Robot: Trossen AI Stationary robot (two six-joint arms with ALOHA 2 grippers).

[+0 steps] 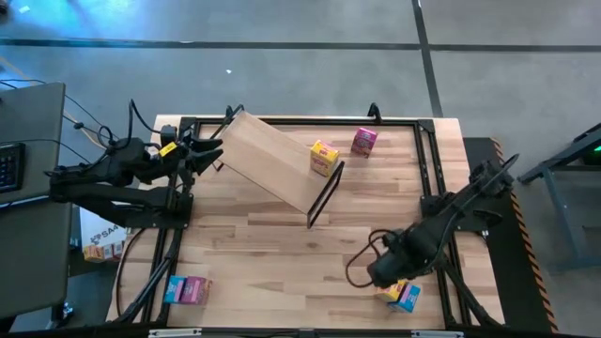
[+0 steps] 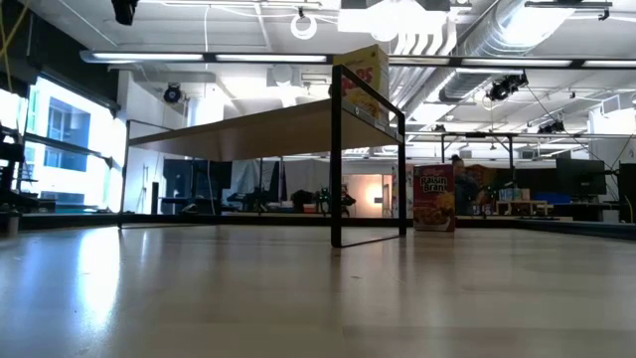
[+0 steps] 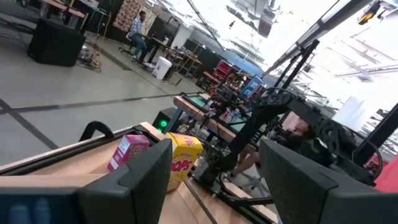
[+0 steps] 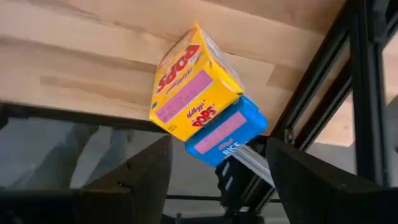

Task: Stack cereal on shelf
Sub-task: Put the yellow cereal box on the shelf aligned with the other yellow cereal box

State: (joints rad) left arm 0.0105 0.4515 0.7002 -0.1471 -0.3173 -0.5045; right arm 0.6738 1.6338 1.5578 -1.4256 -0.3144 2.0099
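Note:
The shelf [image 1: 277, 160], a light board on black wire legs, stands slantwise on the table's far half. A yellow cereal box [image 1: 324, 158] stands on its right end and also shows in the low view [image 2: 363, 75]. A magenta box [image 1: 363, 141] stands on the table just beyond it. At the near right corner a yellow box [image 4: 193, 81] and a blue box [image 4: 227, 130] lie side by side on the table. My right gripper [image 1: 390, 277] hangs open above them, pointing down. My left gripper [image 1: 214, 153] is open and level by the shelf's left end, with nothing between its fingers.
A light blue box and a pink box [image 1: 188, 289] lie together at the near left corner. Black frame rails [image 1: 432, 169] run along the table's sides and far edge. Bare wood [image 1: 272, 253] lies between the shelf and the near edge.

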